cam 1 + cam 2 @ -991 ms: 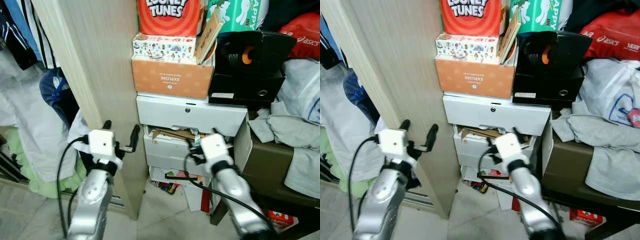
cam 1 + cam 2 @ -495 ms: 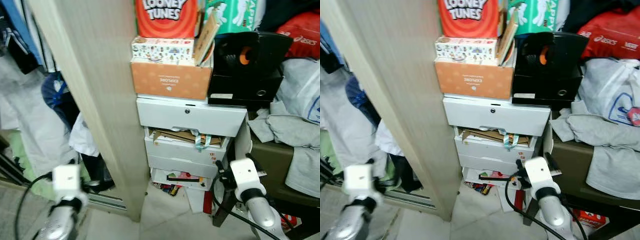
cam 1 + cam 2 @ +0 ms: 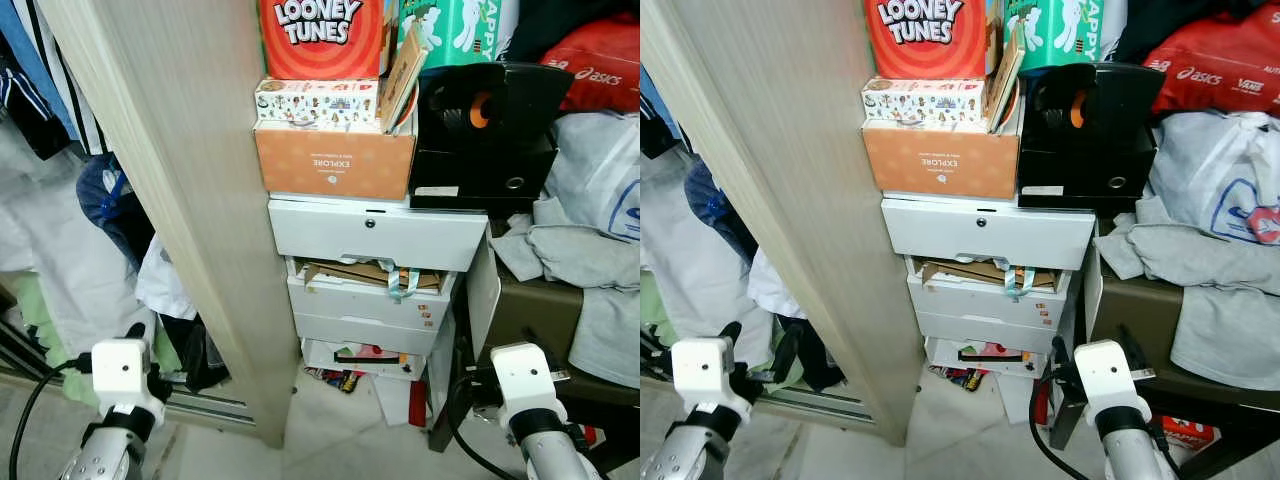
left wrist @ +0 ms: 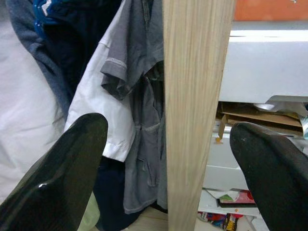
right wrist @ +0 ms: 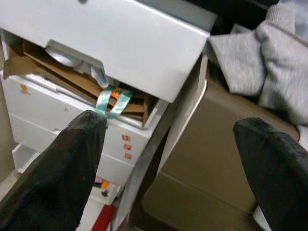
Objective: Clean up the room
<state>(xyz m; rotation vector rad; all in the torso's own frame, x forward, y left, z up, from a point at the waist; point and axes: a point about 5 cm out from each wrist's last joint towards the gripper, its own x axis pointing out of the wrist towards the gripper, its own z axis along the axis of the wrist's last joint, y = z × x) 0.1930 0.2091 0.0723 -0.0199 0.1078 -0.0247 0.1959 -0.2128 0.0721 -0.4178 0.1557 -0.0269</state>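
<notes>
Left pincer [image 4: 163, 183] agape astride grainy wooden panel [image 4: 195, 96], empty

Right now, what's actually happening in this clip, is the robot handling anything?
Nothing is held. Both arms are low: the left gripper is open by the wooden panel and hanging clothes, and the right gripper is open, facing the white drawer stack. Cardboard and a teal ribbon stick out of one drawer. Boxes sit on top of the drawers, with grey clothing piled to the right.
</notes>
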